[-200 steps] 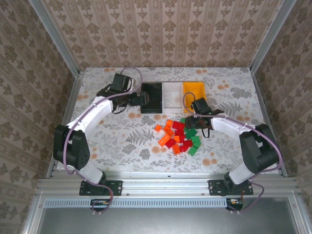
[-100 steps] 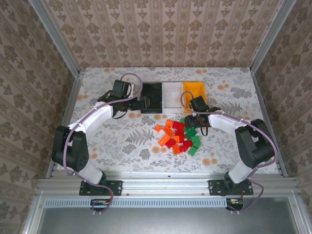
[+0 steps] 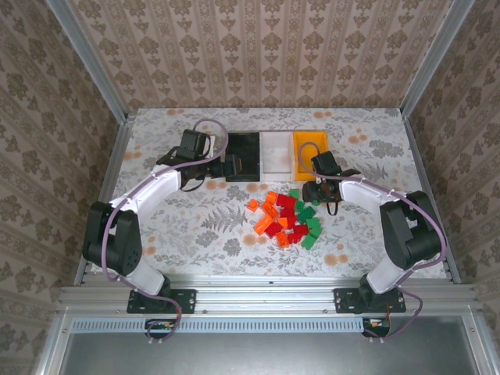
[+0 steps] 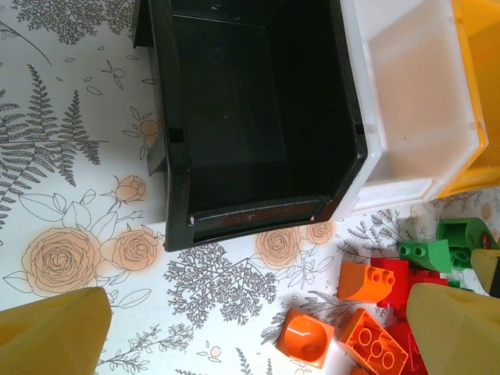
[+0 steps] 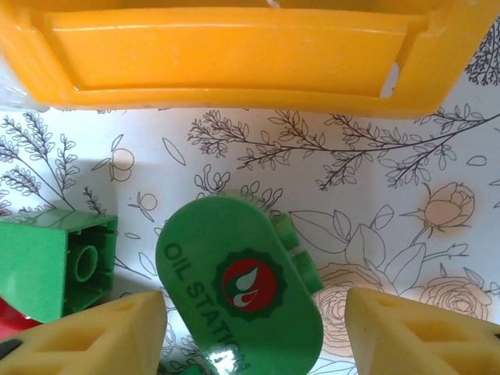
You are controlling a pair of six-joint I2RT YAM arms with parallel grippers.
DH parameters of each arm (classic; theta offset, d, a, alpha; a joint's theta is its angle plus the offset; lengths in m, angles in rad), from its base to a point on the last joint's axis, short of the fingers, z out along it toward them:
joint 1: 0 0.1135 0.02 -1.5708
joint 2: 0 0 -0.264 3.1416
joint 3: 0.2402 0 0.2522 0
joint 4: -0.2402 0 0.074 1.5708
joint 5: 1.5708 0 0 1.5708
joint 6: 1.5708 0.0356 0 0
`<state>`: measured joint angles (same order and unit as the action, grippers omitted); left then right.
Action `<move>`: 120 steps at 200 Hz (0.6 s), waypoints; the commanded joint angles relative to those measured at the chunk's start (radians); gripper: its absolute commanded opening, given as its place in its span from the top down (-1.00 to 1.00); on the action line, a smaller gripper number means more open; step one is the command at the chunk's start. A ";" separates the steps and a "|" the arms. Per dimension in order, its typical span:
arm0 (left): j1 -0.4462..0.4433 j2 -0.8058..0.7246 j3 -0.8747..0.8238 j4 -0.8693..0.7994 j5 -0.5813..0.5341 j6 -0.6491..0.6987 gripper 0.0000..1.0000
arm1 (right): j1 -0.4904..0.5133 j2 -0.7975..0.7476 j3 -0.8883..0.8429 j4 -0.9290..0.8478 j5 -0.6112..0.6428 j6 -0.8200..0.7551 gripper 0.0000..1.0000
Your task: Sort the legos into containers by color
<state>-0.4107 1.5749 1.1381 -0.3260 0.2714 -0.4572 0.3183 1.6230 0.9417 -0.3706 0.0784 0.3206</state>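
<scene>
Two robot arms reach across a flower-printed worktop (image 3: 172, 211). A heap of orange, red and green legos (image 3: 283, 219) lies at its centre. Three bins stand touching in a row at 12 o'clock from the heap. The black bin (image 3: 243, 156) takes the 9 o'clock end, the white bin (image 3: 276, 154) the middle, and the orange-yellow bin (image 3: 310, 147) the 3 o'clock end.

The left claw (image 3: 229, 165) hangs at the black bin's 8 o'clock corner, its jaws spread wide over the worktop. Its wrist camera looks down into the black bin, with orange bricks (image 4: 366, 283) lying at 5 o'clock from it.

The right claw (image 5: 254, 295) sits at 6 o'clock from the orange-yellow bin, at the heap's 2 o'clock edge. Its yellow fingers (image 5: 101, 336) stand about half apart on either side of a green rounded brick (image 5: 234, 281). The brick bears a label reading "OIL STATION" and sits tilted between them. A sliver of worktop shows between the brick and the finger at 3 o'clock. The claw is not pinching the brick. A square green brick (image 5: 58, 262), hollow side towards 3 o'clock, lies just beside the rounded one at 9 o'clock, short of the bin.
</scene>
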 commanded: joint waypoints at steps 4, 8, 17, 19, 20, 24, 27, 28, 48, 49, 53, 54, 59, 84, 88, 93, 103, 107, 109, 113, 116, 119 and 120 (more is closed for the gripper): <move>0.003 -0.041 -0.018 0.019 0.030 -0.021 -0.98 | -0.002 -0.046 0.023 -0.033 -0.043 -0.010 -0.40; 0.004 -0.042 -0.020 0.021 0.033 -0.023 -0.98 | -0.002 -0.045 0.027 -0.038 -0.045 -0.016 -0.41; 0.004 -0.044 -0.024 0.024 0.037 -0.023 -0.98 | -0.002 -0.036 0.037 -0.046 -0.059 -0.029 -0.44; 0.004 -0.044 -0.025 0.024 0.037 -0.025 -0.98 | -0.002 -0.033 0.041 -0.048 -0.062 -0.031 -0.45; 0.004 -0.043 -0.026 0.024 0.037 -0.025 -0.98 | -0.002 -0.031 0.042 -0.050 -0.063 -0.033 -0.45; 0.003 -0.043 -0.027 0.026 0.037 -0.025 -0.98 | -0.002 -0.020 0.051 -0.057 -0.066 -0.035 -0.45; 0.004 -0.044 -0.028 0.026 0.036 -0.025 -0.98 | -0.002 -0.011 0.057 -0.063 -0.066 -0.038 -0.45; 0.004 -0.044 -0.029 0.026 0.036 -0.025 -0.98 | -0.002 -0.008 0.058 -0.066 -0.065 -0.038 -0.45; 0.003 -0.043 -0.028 0.023 0.035 -0.025 -0.98 | -0.003 0.045 0.085 -0.097 -0.024 -0.039 -0.42; 0.003 -0.043 -0.028 0.022 0.036 -0.025 -0.98 | -0.003 0.046 0.085 -0.098 -0.022 -0.039 -0.42; 0.004 -0.045 -0.028 0.021 0.037 -0.025 -0.98 | -0.005 0.050 0.085 -0.097 -0.017 -0.037 -0.41; 0.004 -0.045 -0.028 0.021 0.037 -0.025 -0.98 | -0.005 0.051 0.084 -0.096 -0.016 -0.037 -0.41; 0.004 -0.046 -0.030 0.021 0.038 -0.025 -0.98 | -0.007 0.055 0.083 -0.093 -0.016 -0.037 -0.40; 0.003 -0.050 -0.039 0.034 0.054 -0.042 -0.98 | -0.009 0.088 0.095 -0.088 -0.002 -0.039 -0.36; 0.001 -0.049 -0.042 0.042 0.062 -0.050 -0.98 | -0.009 0.097 0.100 -0.091 -0.001 -0.037 -0.36; 0.000 -0.046 -0.048 0.054 0.075 -0.059 -0.97 | -0.009 0.106 0.102 -0.092 0.004 -0.035 -0.34; -0.004 -0.042 -0.057 0.068 0.100 -0.076 -0.97 | -0.013 0.120 0.106 -0.089 0.001 -0.030 -0.31; -0.007 -0.039 -0.060 0.072 0.108 -0.081 -0.97 | -0.011 0.122 0.106 -0.084 -0.003 -0.029 -0.31; -0.009 -0.039 -0.064 0.075 0.112 -0.084 -0.97 | -0.010 0.123 0.107 -0.083 -0.004 -0.028 -0.30; -0.011 -0.041 -0.068 0.079 0.119 -0.090 -0.97 | -0.011 0.124 0.106 -0.079 -0.005 -0.028 -0.29; -0.014 -0.041 -0.074 0.084 0.125 -0.094 -0.97 | -0.012 0.125 0.106 -0.079 -0.003 -0.027 -0.28; -0.018 -0.042 -0.080 0.088 0.129 -0.098 -0.97 | -0.011 0.125 0.107 -0.079 -0.003 -0.026 -0.27; -0.019 -0.043 -0.082 0.090 0.131 -0.100 -0.97 | -0.011 0.126 0.107 -0.080 -0.002 -0.026 -0.26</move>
<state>-0.4129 1.5539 1.0943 -0.2760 0.3321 -0.5053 0.3103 1.7275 1.0245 -0.4232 0.0570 0.2909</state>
